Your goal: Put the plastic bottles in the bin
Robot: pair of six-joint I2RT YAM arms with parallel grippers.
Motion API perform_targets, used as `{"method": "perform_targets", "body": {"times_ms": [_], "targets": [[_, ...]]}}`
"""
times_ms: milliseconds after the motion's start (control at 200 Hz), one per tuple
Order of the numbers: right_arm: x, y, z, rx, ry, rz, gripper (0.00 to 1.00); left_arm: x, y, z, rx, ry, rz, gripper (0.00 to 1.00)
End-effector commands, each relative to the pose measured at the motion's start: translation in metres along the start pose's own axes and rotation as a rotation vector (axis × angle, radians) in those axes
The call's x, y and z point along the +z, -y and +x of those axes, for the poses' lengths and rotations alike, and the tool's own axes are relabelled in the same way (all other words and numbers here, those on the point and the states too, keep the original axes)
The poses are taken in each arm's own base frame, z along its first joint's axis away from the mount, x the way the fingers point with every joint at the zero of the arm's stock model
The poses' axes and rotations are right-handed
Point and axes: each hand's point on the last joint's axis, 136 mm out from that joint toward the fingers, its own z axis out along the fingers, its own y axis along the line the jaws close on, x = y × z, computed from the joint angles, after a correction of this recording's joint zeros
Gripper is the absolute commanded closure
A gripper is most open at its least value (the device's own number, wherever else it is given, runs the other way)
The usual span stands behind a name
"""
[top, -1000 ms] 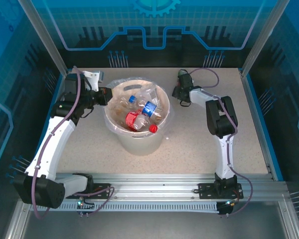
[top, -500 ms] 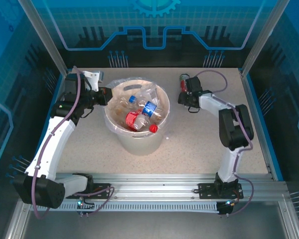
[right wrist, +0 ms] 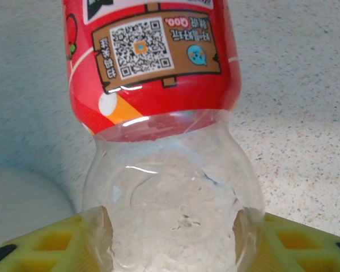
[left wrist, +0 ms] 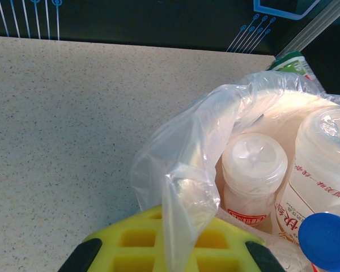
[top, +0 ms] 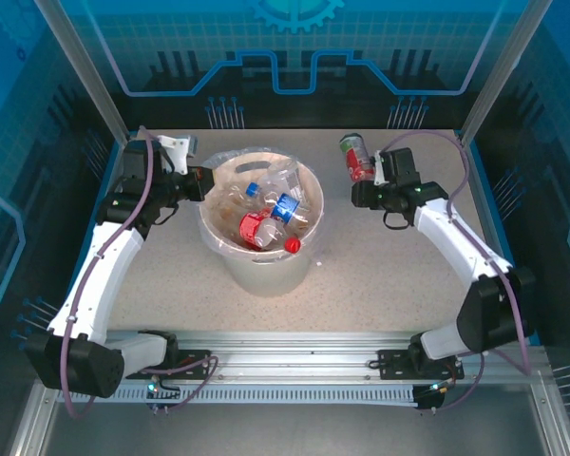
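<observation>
The right gripper (top: 364,177), partly closed, grips a red-labelled bottle (top: 357,155) by its clear base, the bin (top: 266,271) near on its left; the left gripper (left wrist: 165,249), pinched shut on the bag liner (left wrist: 181,170) just ahead of it, seems to hold the mouth open

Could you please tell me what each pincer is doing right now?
Left pincer: closed on the clear bag liner.
Right pincer: holding the red-labelled bottle.

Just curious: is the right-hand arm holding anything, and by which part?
The right gripper grips a clear plastic bottle with a red label by its clear bottom end.
</observation>
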Motion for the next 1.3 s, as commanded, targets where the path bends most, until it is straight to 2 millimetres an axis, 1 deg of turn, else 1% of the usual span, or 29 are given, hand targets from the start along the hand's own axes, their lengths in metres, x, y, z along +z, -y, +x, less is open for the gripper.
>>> {"method": "perform_targets", "body": {"times_ms": [0,125,270,380,585,660,800,891,1011,1141,1296], "targets": [[-0.043,-0.023,-0.012,-0.094,0.032,-0.115,0.45,0.006,-0.008,0.021,-0.071,-0.076,-0.002,1.0],[-0.084,-0.037,-0.024,-0.149,0.082,-0.169,0.45,0.009,-0.006,0.023,-0.073,-0.084,0.003,1.0],[-0.128,-0.061,-0.034,-0.284,0.16,-0.274,0.45,0.013,-0.003,0.028,-0.054,-0.118,0.007,1.0],[-0.152,-0.078,-0.034,-0.411,0.187,-0.362,0.45,0.015,0.001,0.029,-0.039,-0.129,0.015,1.0],[-0.18,-0.104,-0.034,-0.695,0.245,-0.473,0.44,0.022,0.022,0.029,0.017,-0.195,0.074,1.0],[-0.182,-0.109,-0.038,-0.791,0.27,-0.486,0.45,0.024,0.031,0.029,0.023,-0.22,0.127,1.0],[-0.18,-0.119,-0.031,-0.954,0.208,-0.574,0.47,0.023,0.047,0.025,0.068,-0.253,0.2,1.0],[-0.173,-0.119,-0.027,-1.031,0.139,-0.59,0.51,0.022,0.053,0.026,0.12,-0.275,0.228,1.0],[-0.172,-0.12,-0.031,-1.114,0.116,-0.597,0.57,0.023,0.062,0.025,0.162,-0.294,0.286,1.0],[-0.17,-0.114,-0.038,-1.195,0.106,-0.546,0.57,0.02,0.076,0.023,0.214,-0.298,0.378,1.0],[-0.159,-0.101,-0.045,-1.328,0.098,-0.424,0.57,0.019,0.085,0.021,0.266,-0.288,0.446,1.0]]}}
